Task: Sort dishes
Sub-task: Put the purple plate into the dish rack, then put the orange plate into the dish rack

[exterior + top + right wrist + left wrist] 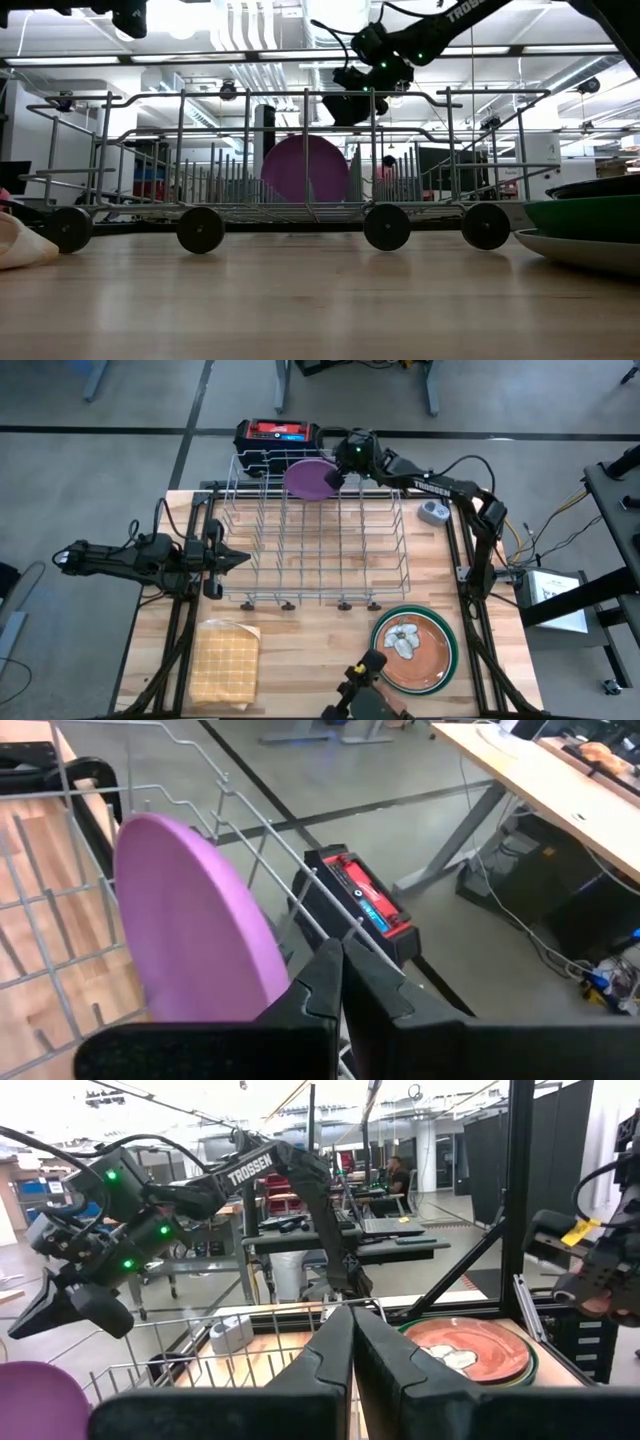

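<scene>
Wooden table (300,300) fills the low view foreground; wire dish rack (300,170) stands across it on dark round feet. Purple plate (305,170) stands upright in the rack's far row. Right gripper (358,105) hangs above the rack just beside the plate's upper edge, fingers pinched together, not holding it. Stacked plates at right edge, green plate (585,215) showing.

High view: purple plate (310,478) in rack (315,550) at far edge, right gripper (340,472) at its rim. Left gripper (235,558) at the rack's left side, fingers clenched on nothing. Brown blotched plate (412,645) on top of a green-rimmed stack near the front right. Tan waffle cloth (225,660) front left. Small grey-blue gadget (433,512) right of rack. Red-black case (278,435) on floor beyond the table.

Left wrist view: own fingers (330,1350) closed; brown plate (465,1350) ahead.

Right wrist view: fingers (320,985) shut, purple plate (195,930) beside them.
</scene>
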### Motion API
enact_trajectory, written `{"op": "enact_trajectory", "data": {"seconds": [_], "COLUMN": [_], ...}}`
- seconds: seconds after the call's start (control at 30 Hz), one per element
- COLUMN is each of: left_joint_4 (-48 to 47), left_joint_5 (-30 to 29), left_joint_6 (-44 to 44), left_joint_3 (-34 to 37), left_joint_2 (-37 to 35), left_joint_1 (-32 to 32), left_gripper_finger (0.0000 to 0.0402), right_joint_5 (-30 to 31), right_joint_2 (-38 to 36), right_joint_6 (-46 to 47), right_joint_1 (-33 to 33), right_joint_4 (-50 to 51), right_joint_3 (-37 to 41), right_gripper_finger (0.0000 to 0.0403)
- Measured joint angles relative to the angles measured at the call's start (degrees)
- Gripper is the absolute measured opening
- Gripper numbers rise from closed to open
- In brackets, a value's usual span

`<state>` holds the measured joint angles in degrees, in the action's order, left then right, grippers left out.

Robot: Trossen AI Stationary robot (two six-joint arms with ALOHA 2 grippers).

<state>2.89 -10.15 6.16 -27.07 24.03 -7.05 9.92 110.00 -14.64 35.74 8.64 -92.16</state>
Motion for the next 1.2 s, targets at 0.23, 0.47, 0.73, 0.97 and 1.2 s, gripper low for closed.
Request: {"op": "enact_trajectory", "data": {"seconds": [0.23,0.47,0.73,0.97,1.2], "left_joint_4": [0.01,0.01,-0.01,0.03,1.53], "left_joint_5": [0.0,0.0,0.0,0.0,0.0], "left_joint_6": [-0.19,-0.21,-0.21,-0.21,0.68], "left_joint_3": [0.0,0.0,0.0,0.0,0.0], "left_joint_2": [0.0,0.0,-0.02,0.0,0.56], "left_joint_1": [0.0,0.0,0.0,0.02,0.01], "left_gripper_finger": [0.0,0.0,0.0,0.0,0.0], "right_joint_5": [0.02,-1.42,2.16,6.38,5.23], "right_joint_2": [3.01,3.62,2.1,-4.86,-18.43], "right_joint_6": [0.2,0.18,-0.49,-1.95,3.04], "right_joint_1": [-0.23,-0.99,-1.15,-2.54,-9.65], "right_joint_4": [-0.19,-3.62,-2.4,3.86,12.14], "right_joint_3": [0.17,0.16,-0.22,-0.26,5.01], "right_gripper_finger": [0.0,0.0,0.0,0.0,0.0]}}
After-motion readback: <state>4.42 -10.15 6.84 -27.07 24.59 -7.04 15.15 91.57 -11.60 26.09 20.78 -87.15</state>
